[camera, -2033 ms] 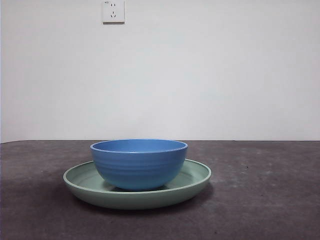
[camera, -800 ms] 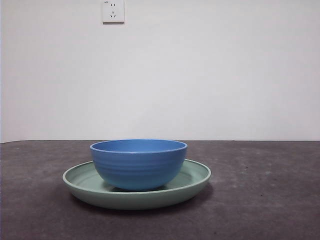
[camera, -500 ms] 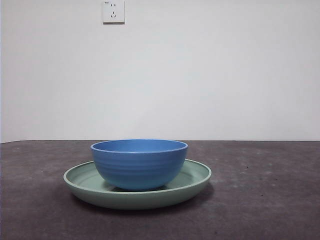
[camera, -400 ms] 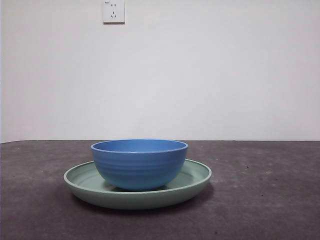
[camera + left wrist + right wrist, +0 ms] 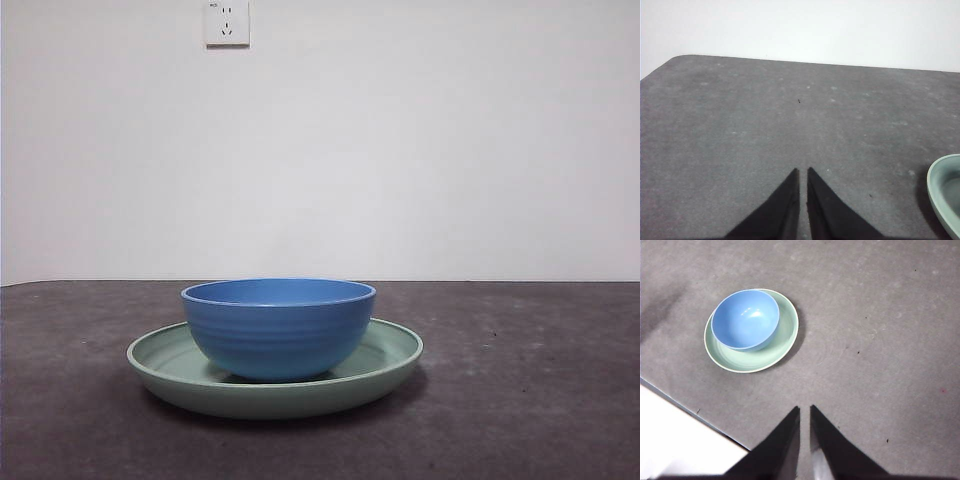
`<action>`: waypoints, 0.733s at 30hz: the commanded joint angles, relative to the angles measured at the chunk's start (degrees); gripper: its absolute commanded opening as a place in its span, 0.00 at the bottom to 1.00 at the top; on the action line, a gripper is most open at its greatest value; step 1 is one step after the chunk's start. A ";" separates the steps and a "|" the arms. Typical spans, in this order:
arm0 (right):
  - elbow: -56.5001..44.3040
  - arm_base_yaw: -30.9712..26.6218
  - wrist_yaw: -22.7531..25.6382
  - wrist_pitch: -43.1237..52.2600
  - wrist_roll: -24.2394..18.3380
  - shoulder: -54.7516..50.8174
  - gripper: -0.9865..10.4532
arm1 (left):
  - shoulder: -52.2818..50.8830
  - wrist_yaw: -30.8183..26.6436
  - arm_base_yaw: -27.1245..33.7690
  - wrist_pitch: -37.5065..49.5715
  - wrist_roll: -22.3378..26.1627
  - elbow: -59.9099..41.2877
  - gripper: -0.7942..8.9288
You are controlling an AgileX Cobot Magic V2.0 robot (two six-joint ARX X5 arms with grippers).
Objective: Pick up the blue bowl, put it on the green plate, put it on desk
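Two dishes: stacked near mid-desk, nothing else on the surface.
Wall socket (image 5: 226, 22): white, high on the wall, left of centre in the front view.
Left gripper (image 5: 802, 172): jaws pressed almost together, thin slit between the tips, holding nothing; over bare desk, well apart from the dishes, only the plate's rim edge showing at the side of its view.
Green plate (image 5: 395, 352): flat on the desk, pale mint, raised rim; also seen from above (image 5: 786, 335).
Blue bowl (image 5: 277, 328): upright, sitting inside the green plate, touching its floor, set toward one side rather than centred per the right wrist view (image 5: 745, 319); empty.
Right gripper (image 5: 804, 411): jaws nearly closed, narrow gap, empty; high above the desk, well apart from the stack.
Desk (image 5: 530, 400): dark grey, speckled, light scuffs.
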 commanded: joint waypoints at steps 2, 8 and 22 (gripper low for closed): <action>0.20 -6.01 -1.05 -1.95 -0.28 -1.90 0.11 | -0.09 -0.11 -0.04 0.63 0.28 -1.18 0.11; -15.54 -22.91 -1.90 20.59 -3.69 -14.12 0.11 | -0.09 -0.11 -0.04 0.66 0.28 -1.18 0.11; -70.69 -36.22 0.31 67.12 -3.23 -41.09 0.11 | -0.09 -0.11 -0.04 0.63 0.28 -1.18 0.11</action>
